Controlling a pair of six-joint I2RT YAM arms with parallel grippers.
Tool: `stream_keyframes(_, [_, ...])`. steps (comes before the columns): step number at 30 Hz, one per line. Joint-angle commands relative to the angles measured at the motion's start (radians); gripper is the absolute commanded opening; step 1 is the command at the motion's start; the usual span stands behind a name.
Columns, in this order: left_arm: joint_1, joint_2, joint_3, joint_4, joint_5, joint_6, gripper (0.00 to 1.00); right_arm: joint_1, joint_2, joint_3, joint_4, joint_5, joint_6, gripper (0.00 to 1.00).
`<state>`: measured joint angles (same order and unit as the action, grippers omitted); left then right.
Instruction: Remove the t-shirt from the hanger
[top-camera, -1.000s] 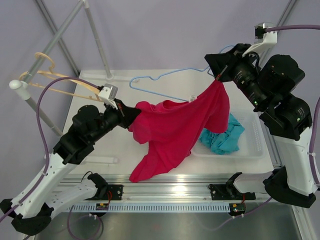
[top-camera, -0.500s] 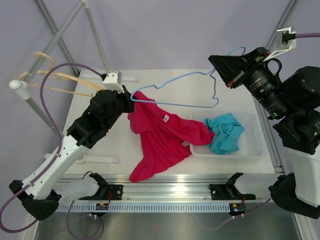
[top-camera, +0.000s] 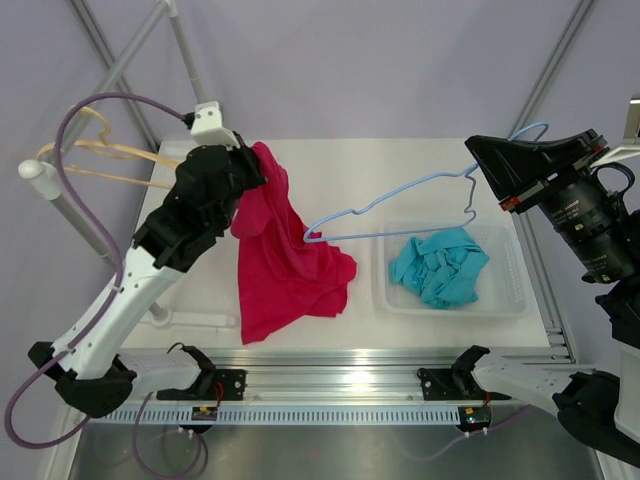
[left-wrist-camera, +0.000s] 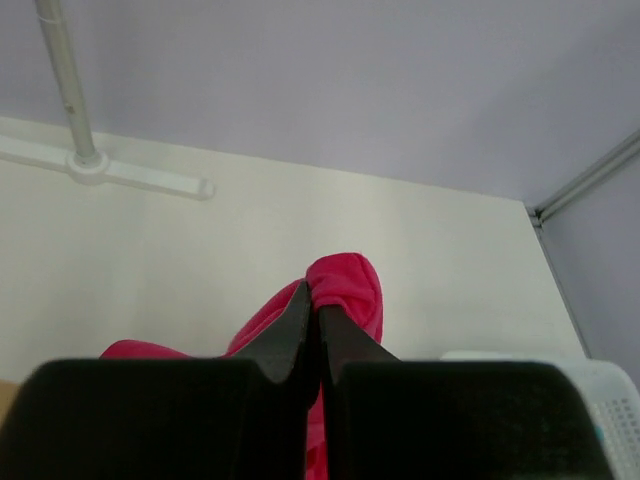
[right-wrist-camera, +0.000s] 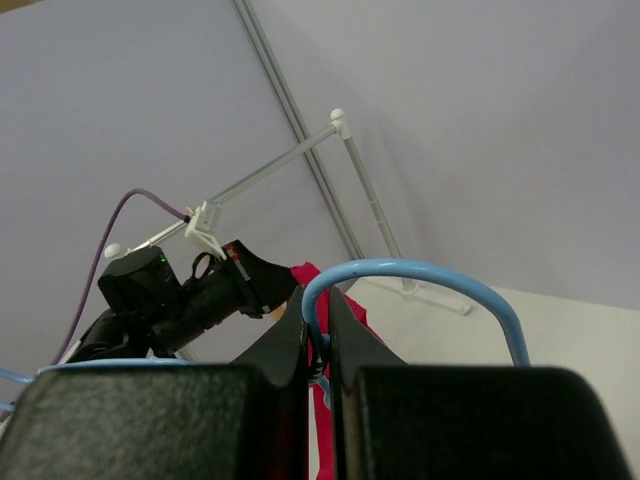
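The red t-shirt (top-camera: 285, 265) hangs from my left gripper (top-camera: 257, 160), which is shut on a bunch of its fabric high over the table's left half; its lower part is heaped on the table. The left wrist view shows the fingertips (left-wrist-camera: 304, 305) pinching red t-shirt cloth (left-wrist-camera: 348, 288). My right gripper (top-camera: 484, 176) is shut on the neck of the blue wire hanger (top-camera: 400, 195), held in the air at the right. The hanger's far left end (top-camera: 311, 236) touches the shirt's edge; the rest of the wire is bare. In the right wrist view the hanger's hook (right-wrist-camera: 410, 270) arcs above the gripper (right-wrist-camera: 318, 335).
A white bin (top-camera: 510, 300) at the right holds a crumpled teal cloth (top-camera: 438, 265). Wooden hangers (top-camera: 95, 150) hang on a rack rail (top-camera: 60, 195) at the far left. Frame poles rise behind the table.
My left gripper has lifted the t-shirt up and back to the left. My right gripper has pulled the hanger to the right, and the shirt has slid off most of the wire.
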<state>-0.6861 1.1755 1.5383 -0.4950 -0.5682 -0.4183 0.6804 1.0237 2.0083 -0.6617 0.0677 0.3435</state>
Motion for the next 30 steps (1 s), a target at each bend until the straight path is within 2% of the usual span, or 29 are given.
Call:
stream_keyframes(1, [0.002,0.036,-0.047,0.114,0.124,-0.001,0.0,-0.001,0.006,-0.028,-0.024,-0.008,-0.037,0.0])
stream_keyframes(5, [0.002,0.082,-0.056,0.151,0.262,0.019,0.0,-0.001,-0.016,-0.086,-0.021,-0.063,-0.041,0.0])
stream_keyframes(6, [0.002,0.087,-0.063,0.177,0.301,0.032,0.08,-0.001,-0.028,-0.121,-0.019,-0.077,-0.044,0.0])
stream_keyframes(7, [0.002,0.093,-0.078,0.191,0.35,0.047,0.17,-0.001,-0.031,-0.137,-0.021,-0.113,-0.06,0.0])
stream_keyframes(8, [0.002,0.095,-0.081,0.203,0.434,0.058,0.31,-0.001,-0.036,-0.147,-0.038,-0.161,-0.067,0.0])
stream_keyframes(9, [0.002,0.093,-0.081,0.207,0.477,0.059,0.63,-0.001,-0.039,-0.172,-0.05,-0.18,-0.08,0.0])
stream_keyframes(12, [0.002,0.061,-0.073,0.204,0.675,0.079,0.92,-0.001,-0.045,-0.225,-0.113,-0.227,-0.142,0.0])
stream_keyframes(15, [0.002,-0.017,-0.076,0.196,0.809,0.105,0.99,-0.002,-0.076,-0.327,-0.125,-0.249,-0.19,0.0])
stream_keyframes(20, [0.002,-0.135,-0.076,0.164,0.984,0.127,0.99,-0.001,-0.129,-0.505,-0.044,-0.321,-0.187,0.0])
stream_keyframes(25, [0.0,-0.134,-0.072,0.125,1.232,0.009,0.92,-0.002,-0.128,-0.588,0.023,-0.304,-0.135,0.0])
stream_keyframes(30, [-0.018,-0.158,-0.135,0.082,1.229,0.055,0.89,-0.002,-0.085,-0.648,0.063,-0.24,-0.089,0.0])
